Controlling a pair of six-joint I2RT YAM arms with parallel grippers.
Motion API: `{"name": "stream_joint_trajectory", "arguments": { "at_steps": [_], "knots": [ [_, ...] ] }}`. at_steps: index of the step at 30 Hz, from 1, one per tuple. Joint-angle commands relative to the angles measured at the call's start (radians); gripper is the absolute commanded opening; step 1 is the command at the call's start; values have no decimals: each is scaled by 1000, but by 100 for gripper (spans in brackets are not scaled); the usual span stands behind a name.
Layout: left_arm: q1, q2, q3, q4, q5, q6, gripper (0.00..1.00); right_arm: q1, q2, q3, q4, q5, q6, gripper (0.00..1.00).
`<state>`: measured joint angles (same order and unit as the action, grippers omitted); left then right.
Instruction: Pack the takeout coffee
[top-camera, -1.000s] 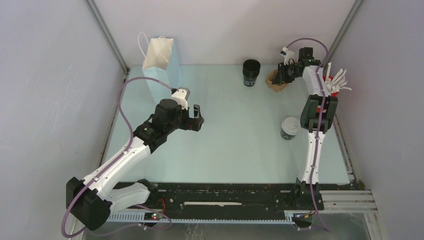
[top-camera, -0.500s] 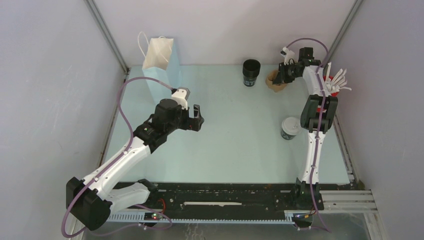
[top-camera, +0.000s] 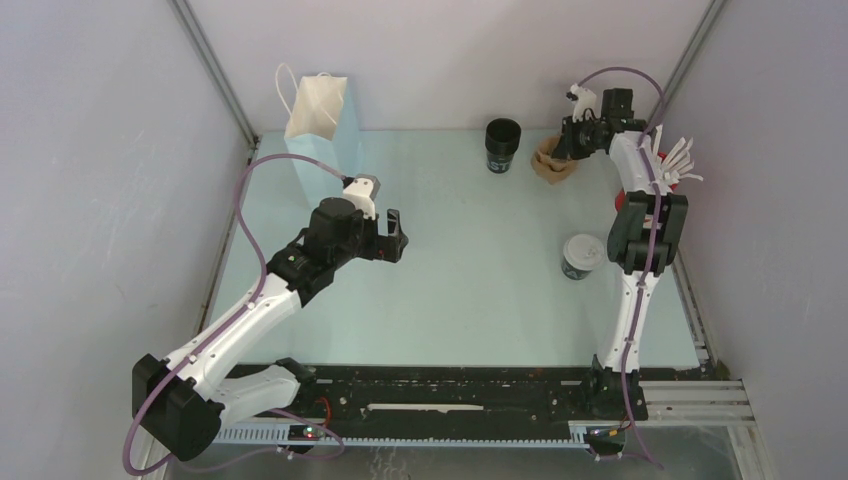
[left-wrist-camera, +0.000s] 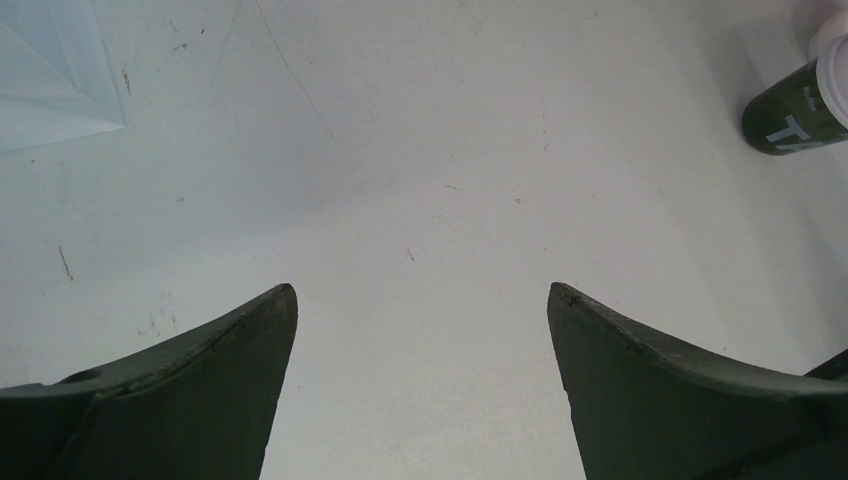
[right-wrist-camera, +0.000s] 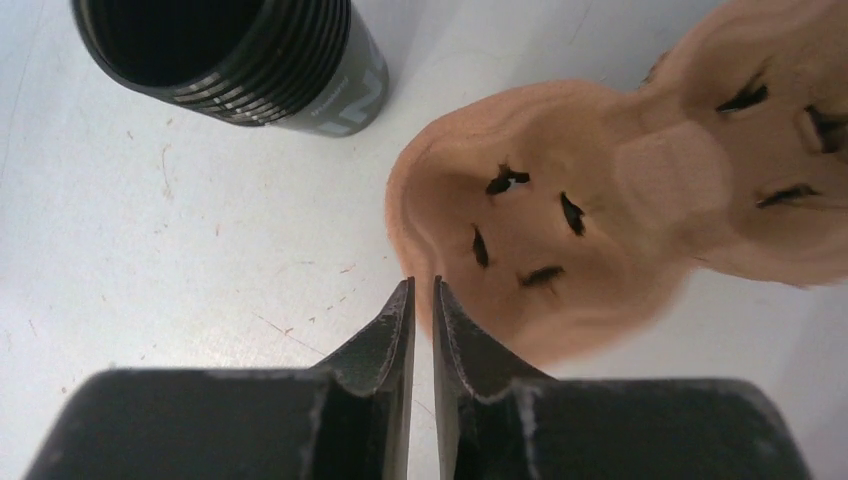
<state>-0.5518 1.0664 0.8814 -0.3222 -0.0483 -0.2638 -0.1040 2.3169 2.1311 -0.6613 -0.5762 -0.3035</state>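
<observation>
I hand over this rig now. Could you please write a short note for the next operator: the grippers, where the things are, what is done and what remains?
The left gripper hovers over bare table, jaws wide open and empty.
The right gripper has its jaws nearly closed and empty above the brown pulp carrier, at the far right.
The takeout coffee stands upright on the table by the right arm, lid on, untouched.
The lidless black cup stands left of the carrier; the white paper bag stands at the far left.
Done: nothing yet.
Left: the coffee is not yet packed.
</observation>
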Motion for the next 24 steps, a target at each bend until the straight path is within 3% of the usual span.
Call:
{"name": "stream_joint_trajectory", "arguments": {
  "at_steps": [1, 9, 10, 12, 14, 20, 24],
  "knots": [
    [6, -5, 30, 35, 9, -12, 100, 6, -144, -31, 101, 66, 33, 0],
    [6, -5, 29, 38, 14, -12, 100, 45, -238, -141, 145, 156, 33, 0],
    [6, -6, 28, 38, 15, -12, 100, 39, -220, -120, 119, 117, 26, 3],
    [6, -8, 26, 40, 16, -14, 100, 29, -165, -60, 61, 76, 15, 30],
    [6, -7, 25, 40, 15, -12, 100, 19, -100, 1, 7, 41, 3, 44],
    [6, 0, 23, 43, 16, -14, 100, 28, 6, 56, -45, 29, -37, 61],
    [7, 2, 24, 43, 18, -14, 100, 27, 43, 71, -47, 23, -40, 64]
  ]
}}
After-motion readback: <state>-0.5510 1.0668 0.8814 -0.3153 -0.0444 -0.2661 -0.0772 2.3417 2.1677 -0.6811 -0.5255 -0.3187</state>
